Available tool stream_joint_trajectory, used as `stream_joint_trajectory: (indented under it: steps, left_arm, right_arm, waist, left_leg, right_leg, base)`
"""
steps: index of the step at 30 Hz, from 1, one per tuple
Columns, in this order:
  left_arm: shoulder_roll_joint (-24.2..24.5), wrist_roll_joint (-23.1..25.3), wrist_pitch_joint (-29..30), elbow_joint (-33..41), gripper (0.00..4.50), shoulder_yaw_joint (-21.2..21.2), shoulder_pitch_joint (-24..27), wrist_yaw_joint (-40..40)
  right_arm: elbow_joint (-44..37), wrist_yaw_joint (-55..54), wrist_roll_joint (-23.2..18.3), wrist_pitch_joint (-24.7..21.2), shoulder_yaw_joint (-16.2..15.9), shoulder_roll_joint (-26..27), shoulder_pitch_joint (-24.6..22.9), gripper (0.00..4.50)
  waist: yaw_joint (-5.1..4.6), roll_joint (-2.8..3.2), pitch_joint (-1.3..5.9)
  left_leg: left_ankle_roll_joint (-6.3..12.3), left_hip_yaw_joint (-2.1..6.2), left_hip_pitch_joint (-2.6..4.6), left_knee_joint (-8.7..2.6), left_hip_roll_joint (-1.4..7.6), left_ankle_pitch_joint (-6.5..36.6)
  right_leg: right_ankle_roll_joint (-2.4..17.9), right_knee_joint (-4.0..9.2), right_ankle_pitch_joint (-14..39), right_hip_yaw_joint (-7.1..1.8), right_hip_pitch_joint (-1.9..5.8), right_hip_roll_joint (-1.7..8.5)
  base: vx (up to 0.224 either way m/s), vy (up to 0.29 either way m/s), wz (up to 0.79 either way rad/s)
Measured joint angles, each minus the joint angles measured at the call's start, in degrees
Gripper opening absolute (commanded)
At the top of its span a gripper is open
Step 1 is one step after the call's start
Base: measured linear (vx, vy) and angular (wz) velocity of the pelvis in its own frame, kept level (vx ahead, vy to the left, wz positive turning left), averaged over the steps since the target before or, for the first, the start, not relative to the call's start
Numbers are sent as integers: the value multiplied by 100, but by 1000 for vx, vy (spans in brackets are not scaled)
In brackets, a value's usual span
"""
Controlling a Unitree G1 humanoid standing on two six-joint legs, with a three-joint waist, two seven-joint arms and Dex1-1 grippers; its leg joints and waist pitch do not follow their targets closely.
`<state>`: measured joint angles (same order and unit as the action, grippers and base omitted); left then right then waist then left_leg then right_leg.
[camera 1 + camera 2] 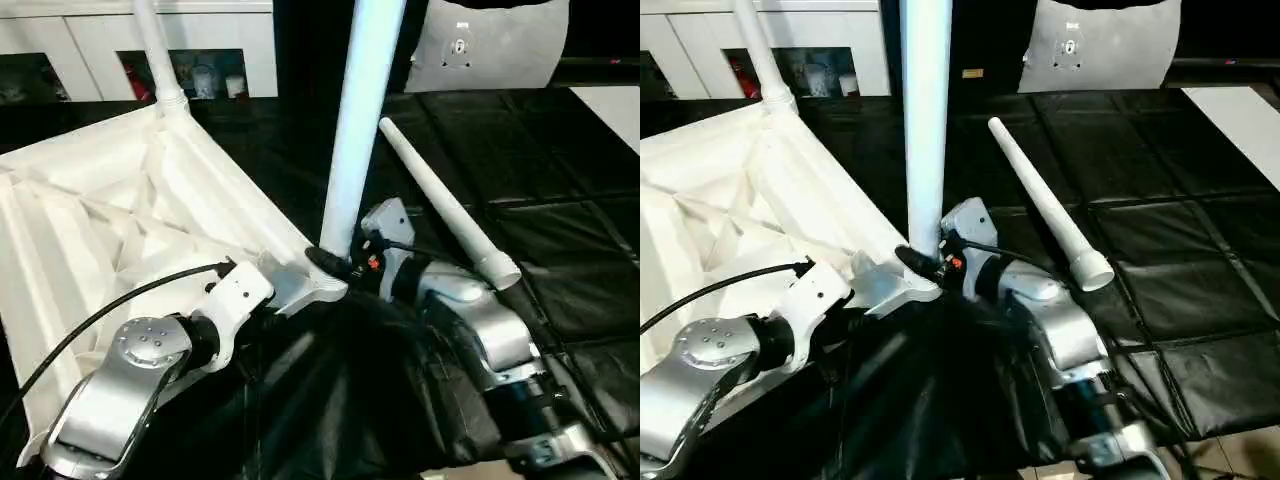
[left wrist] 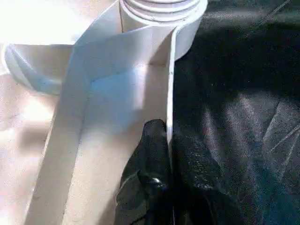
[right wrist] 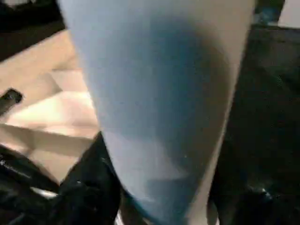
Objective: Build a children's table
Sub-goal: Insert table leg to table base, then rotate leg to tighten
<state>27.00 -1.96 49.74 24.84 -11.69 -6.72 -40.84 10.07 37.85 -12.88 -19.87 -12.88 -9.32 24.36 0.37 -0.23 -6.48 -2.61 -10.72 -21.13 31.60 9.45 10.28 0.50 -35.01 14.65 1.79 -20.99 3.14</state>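
Note:
The children's table top [image 1: 110, 210] lies upside down at the left, ribbed underside up. One white leg [image 1: 155, 50] stands in its far corner socket. Another leg [image 1: 355, 130] stands upright in the near corner socket [image 1: 322, 287]. My right gripper [image 1: 335, 262] sits at this leg's base, open, with a black finger [image 3: 89, 187] on each side of the tube. My left gripper [image 2: 168, 136] is shut on the top's thin rim wall [image 2: 171, 84], just below that socket. A third leg [image 1: 445, 205] lies loose on the black cover to the right.
The black-covered work table [image 1: 570, 260] stretches to the right and back. A white rounded panel [image 1: 490, 45] stands at the far edge, and white cabinets [image 1: 90, 40] are behind at the left. A flat white sheet [image 1: 612, 108] lies at the far right.

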Motion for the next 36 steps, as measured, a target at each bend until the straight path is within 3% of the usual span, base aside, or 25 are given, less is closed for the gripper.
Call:
stream_joint_trajectory:
  steps: [10, 13, 14, 18, 19, 24, 30, 36]
  left_arm:
    - [97, -246, -505, -483, 0, -75, -225, -294]
    - [198, -294, -921, -746, 0, -127, -294, -540]
    - [213, -295, -997, -797, 0, -127, -302, -597]
    - [477, -336, -1718, -1403, 0, -170, -549, -1137]
    - [538, -335, -1859, -1523, 0, -168, -593, -1218]
    - [753, -341, -2505, -2044, 0, -160, -780, -1635]
    - [1016, -407, -3308, -2619, 0, -170, -944, -2260]
    - [1141, -439, -3659, -2876, 0, -284, -1082, -2730]
  right_arm:
    - [220, 82, -2, 34, 47, -123, -254, 366]
    - [-19, 332, -79, 165, 98, -350, -538, 372]
    - [-49, 382, -96, 187, 118, -389, -592, 398]
    - [-239, 717, -120, 322, 207, -832, -978, 417]
    - [-215, 775, -121, 311, 233, -917, -1089, 444]
    - [-290, 1093, -196, 381, 349, -1214, -1255, 444]
    - [-593, 1579, -322, 550, 351, -1464, -1249, 444]
    - [-448, 1952, -270, 713, 249, -1570, -844, 444]
  waist:
    - [196, 11, 3]
    - [285, 18, 6]
    - [298, 27, 9]
    - [358, 39, 6]
    - [363, 42, 5]
    - [338, 60, -6]
    - [421, 56, -4]
    - [494, 56, -4]
  left_leg:
    - [32, 9, -30, 27, 11, -16]
    - [34, 15, -35, 29, 12, -18]
    - [34, 15, -35, 33, 12, -18]
    - [43, 19, -36, 55, 17, -27]
    - [43, 20, -38, 60, 18, -27]
    - [48, 21, -56, 85, 19, -30]
    - [68, 30, -80, 106, 20, -39]
    - [84, 31, -112, 157, 19, -42]
  right_leg:
    - [0, -4, 0, 29, -5, 0]
    - [0, -4, 0, 37, -5, 0]
    - [0, -6, 0, 36, -4, 0]
    - [0, -30, -1, 48, -2, 3]
    - [0, -34, -1, 48, -2, 3]
    - [6, -35, -20, 49, -5, 4]
    - [7, -45, -23, 61, -13, 6]
    - [8, -103, -23, 60, -44, 16]
  base:
    - [0, 0, 0]
    - [0, 0, 0]
    - [0, 0, 0]
    - [0, 0, 0]
    - [0, 0, 0]
    - [0, 0, 0]
    - [0, 0, 0]
    - [0, 0, 0]
